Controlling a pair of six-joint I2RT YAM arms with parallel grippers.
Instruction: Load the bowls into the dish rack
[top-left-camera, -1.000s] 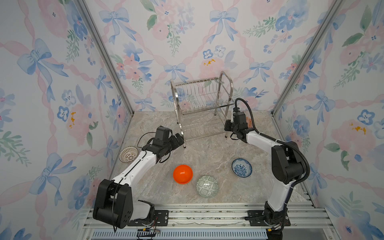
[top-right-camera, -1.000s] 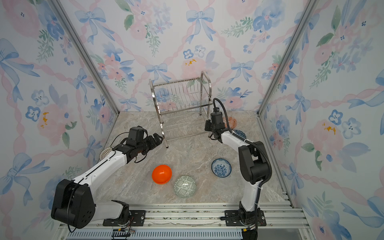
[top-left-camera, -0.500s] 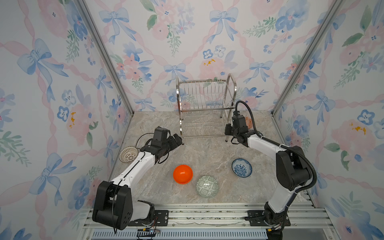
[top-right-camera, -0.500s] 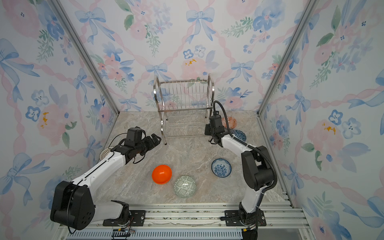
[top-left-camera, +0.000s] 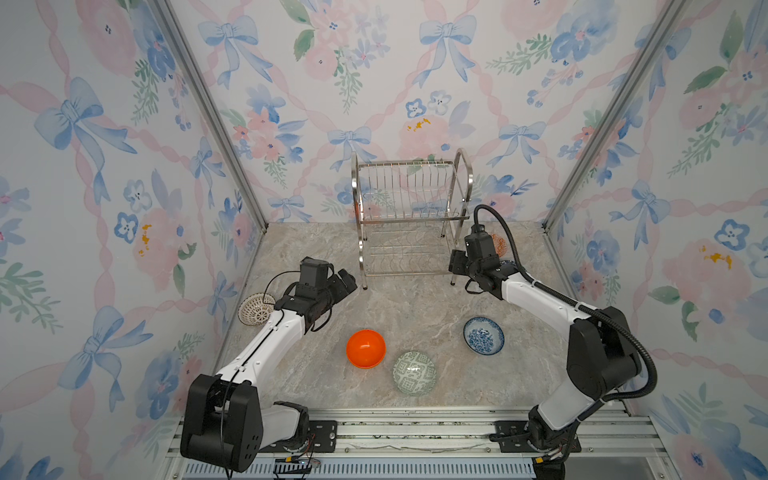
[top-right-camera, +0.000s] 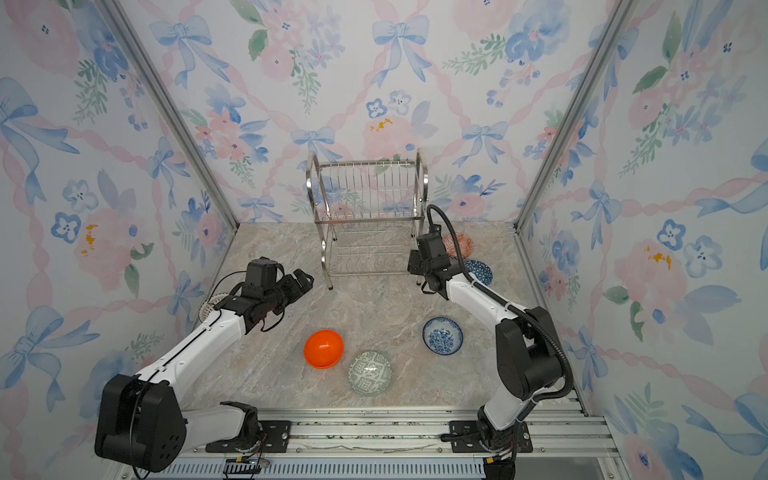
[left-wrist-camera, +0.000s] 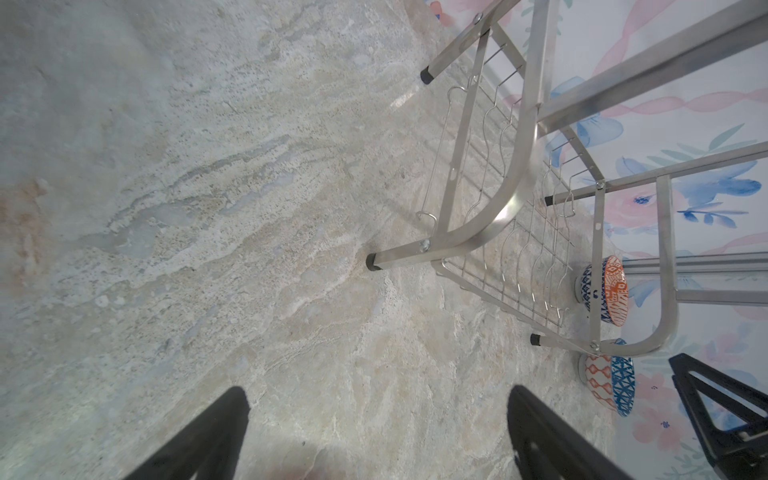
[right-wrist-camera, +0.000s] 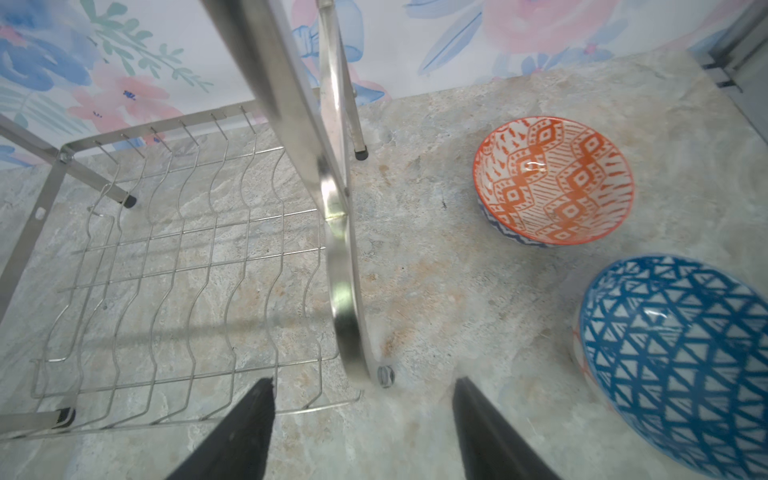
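The dish rack (top-left-camera: 411, 216) (top-right-camera: 368, 216) stands empty at the back wall. My right gripper (top-left-camera: 455, 262) (right-wrist-camera: 363, 386) is open, its fingers either side of the rack's front right foot (right-wrist-camera: 353, 332) without touching it. My left gripper (top-left-camera: 347, 282) (left-wrist-camera: 378, 415) is open and empty, just short of the front left foot (left-wrist-camera: 374, 262). The orange bowl (top-left-camera: 365, 348), green-white bowl (top-left-camera: 414, 372) and blue floral bowl (top-left-camera: 483, 335) lie up front. The orange-red patterned bowl (right-wrist-camera: 557, 178) and dark-blue triangle bowl (right-wrist-camera: 673, 357) sit right of the rack.
A white lattice bowl (top-left-camera: 256, 308) rests against the left wall behind my left arm. Papered walls close in the marble table (top-left-camera: 415, 307) on three sides. A metal rail (top-left-camera: 395, 428) runs along the front edge.
The rack, askew a second ago with my right gripper shut on its right frame, now stands square to the back wall. My right gripper has let go and opened.
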